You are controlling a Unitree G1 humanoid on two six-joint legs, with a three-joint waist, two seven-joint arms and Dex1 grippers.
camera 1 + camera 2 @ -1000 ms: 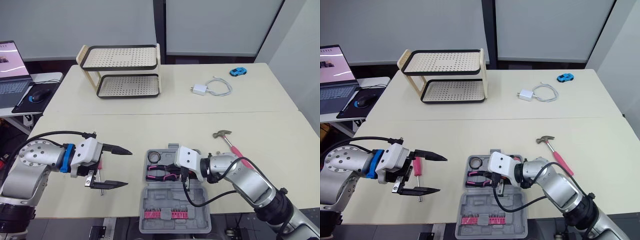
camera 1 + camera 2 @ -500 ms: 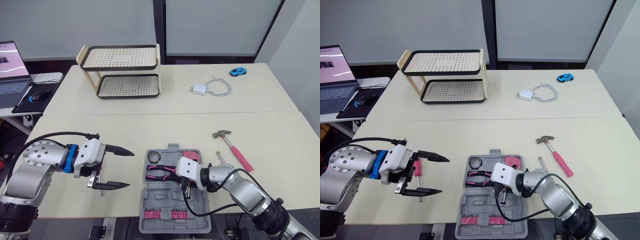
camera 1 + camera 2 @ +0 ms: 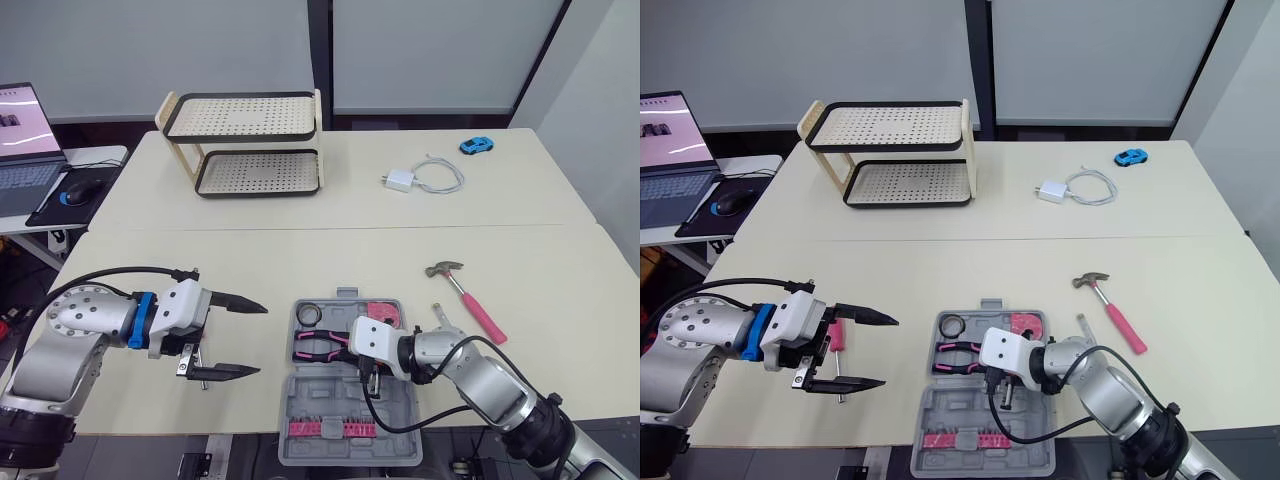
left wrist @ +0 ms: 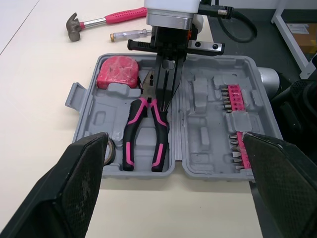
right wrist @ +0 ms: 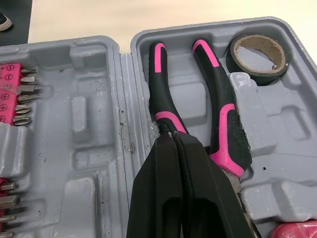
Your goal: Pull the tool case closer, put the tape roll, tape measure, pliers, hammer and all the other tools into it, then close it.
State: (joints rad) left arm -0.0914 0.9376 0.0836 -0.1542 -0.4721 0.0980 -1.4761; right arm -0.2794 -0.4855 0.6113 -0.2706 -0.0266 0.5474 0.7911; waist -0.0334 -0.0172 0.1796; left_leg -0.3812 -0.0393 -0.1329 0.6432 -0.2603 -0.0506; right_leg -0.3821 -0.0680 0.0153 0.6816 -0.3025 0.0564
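Hammer (image 3: 463, 292) and screwdriver (image 3: 441, 316) lie beside the tool case (image 3: 330, 402); right gripper (image 5: 173, 135) over pliers (image 5: 161, 105).

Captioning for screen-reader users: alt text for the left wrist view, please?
An open grey tool case on a beige table holds pink-handled pliers, a pink tape measure and a tape roll. The right gripper, fingers shut, points at the pliers' joint; a hammer and a screwdriver lie on the table outside the case.
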